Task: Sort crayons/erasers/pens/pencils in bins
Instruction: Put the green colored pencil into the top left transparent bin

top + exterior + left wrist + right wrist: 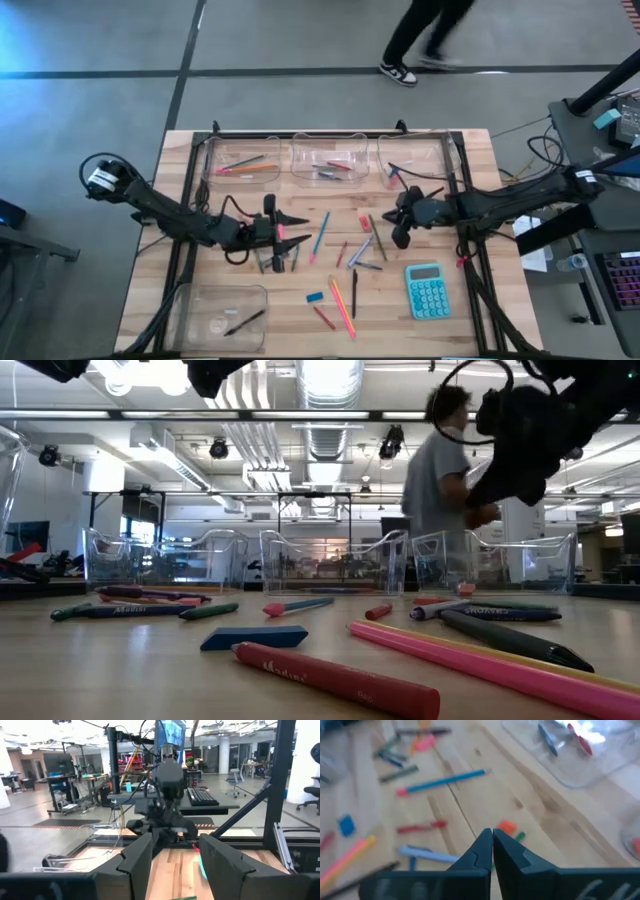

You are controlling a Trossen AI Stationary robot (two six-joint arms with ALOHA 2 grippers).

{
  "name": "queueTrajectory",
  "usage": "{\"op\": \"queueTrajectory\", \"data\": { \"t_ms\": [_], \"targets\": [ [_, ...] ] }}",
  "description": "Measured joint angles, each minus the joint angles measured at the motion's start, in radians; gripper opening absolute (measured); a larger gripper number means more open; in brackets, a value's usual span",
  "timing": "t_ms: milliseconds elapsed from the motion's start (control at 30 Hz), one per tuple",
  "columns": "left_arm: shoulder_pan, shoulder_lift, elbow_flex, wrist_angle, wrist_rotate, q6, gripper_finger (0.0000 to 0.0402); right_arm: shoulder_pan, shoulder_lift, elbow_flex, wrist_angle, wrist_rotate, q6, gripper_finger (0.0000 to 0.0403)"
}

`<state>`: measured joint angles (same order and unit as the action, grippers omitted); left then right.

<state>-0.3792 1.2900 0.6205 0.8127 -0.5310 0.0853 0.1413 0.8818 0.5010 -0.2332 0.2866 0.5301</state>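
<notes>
The right gripper [492, 842] is pinched shut on nothing, likely between picks; a small orange eraser [507, 826] lies just beyond its tips. The left gripper [175, 857] holds its 2 fingers parted and empty, poised for a pick.

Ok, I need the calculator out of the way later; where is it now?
In the high view the teal calculator lies flat on the table's right side toward the near edge, right of the loose pencils and below the right claw.

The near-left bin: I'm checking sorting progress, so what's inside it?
The near-left bin holds one dark pen. A faint round mark shows beside it; what it is cannot be told.
</notes>
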Motion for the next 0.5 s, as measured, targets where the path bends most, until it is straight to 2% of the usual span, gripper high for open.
{"op": "queueTrajectory", "data": {
  "t_ms": [167, 500],
  "targets": [
    [0.001, 0.0, 0.003, 0.001, 0.002, -0.001, 0.0151, 0.0, 0.101, -0.004, 0.009, -0.054, -0.015, 0.004],
    [0.001, -0.001, 0.002, 0.0, 0.003, -0.002, 0.0151, 0.031, 0.339, -0.003, 0.005, -0.189, 0.074, 0.0174]
  ]
}}
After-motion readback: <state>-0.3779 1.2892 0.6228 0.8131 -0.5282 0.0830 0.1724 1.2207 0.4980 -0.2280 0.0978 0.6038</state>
